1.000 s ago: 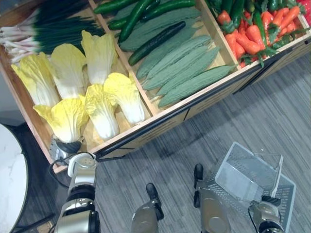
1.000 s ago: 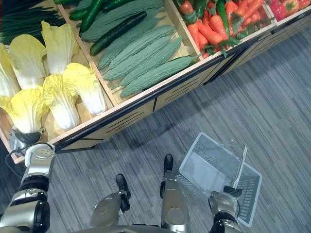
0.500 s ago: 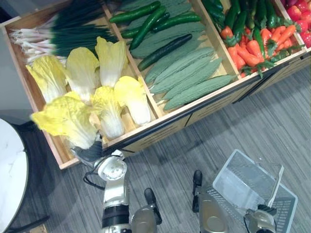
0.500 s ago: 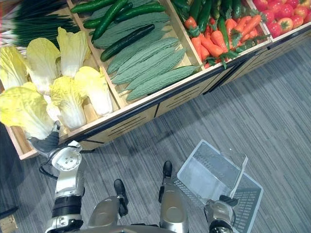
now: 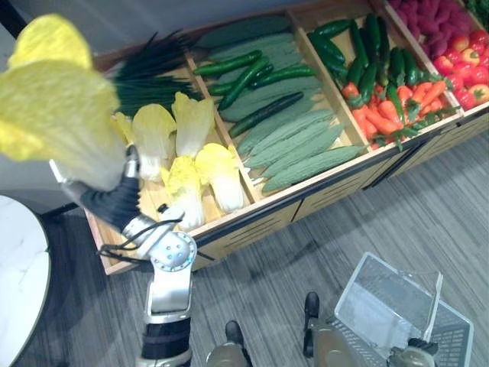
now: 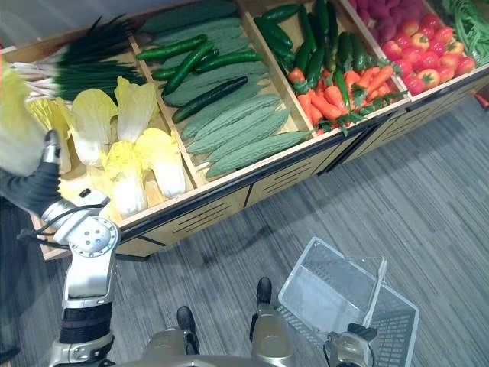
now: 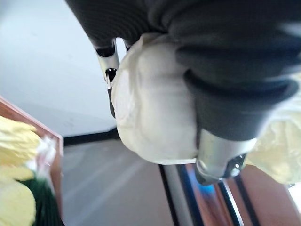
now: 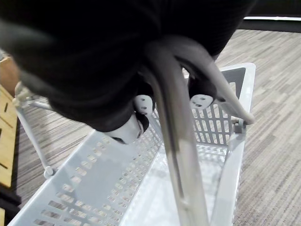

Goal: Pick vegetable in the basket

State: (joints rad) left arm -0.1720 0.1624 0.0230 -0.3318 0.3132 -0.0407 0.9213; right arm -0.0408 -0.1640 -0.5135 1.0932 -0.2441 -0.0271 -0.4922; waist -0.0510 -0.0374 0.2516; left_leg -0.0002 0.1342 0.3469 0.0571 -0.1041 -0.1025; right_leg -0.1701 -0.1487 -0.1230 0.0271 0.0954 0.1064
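My left hand [image 5: 107, 200] is shut on the white base of a yellow napa cabbage [image 5: 53, 107] and holds it high, clear of the shelf's left end. In the left wrist view the fingers [image 7: 109, 56] curl round the cabbage's pale base [image 7: 150, 113]. The grey plastic basket [image 6: 328, 283] hangs low at the right over the floor and holds nothing. My right hand [image 6: 351, 348] is shut on the basket's handle [image 8: 178, 155]. The right wrist view shows the perforated basket wall [image 8: 94, 188] beneath the hand [image 8: 94, 56].
A wooden display shelf [image 5: 252, 222] runs across the back. Its bins hold more cabbages [image 5: 218, 172], spring onions [image 5: 149, 76], cucumbers and bitter gourds [image 5: 294, 145], carrots [image 5: 390, 111] and apples [image 5: 466, 73]. A white round table [image 5: 19, 283] stands at the left. Grey floor lies between shelf and basket.
The left hand has lifted the cabbage out of the left bin, up and toward the camera. The view has shifted, showing more of the shelf. The right hand still holds the basket.
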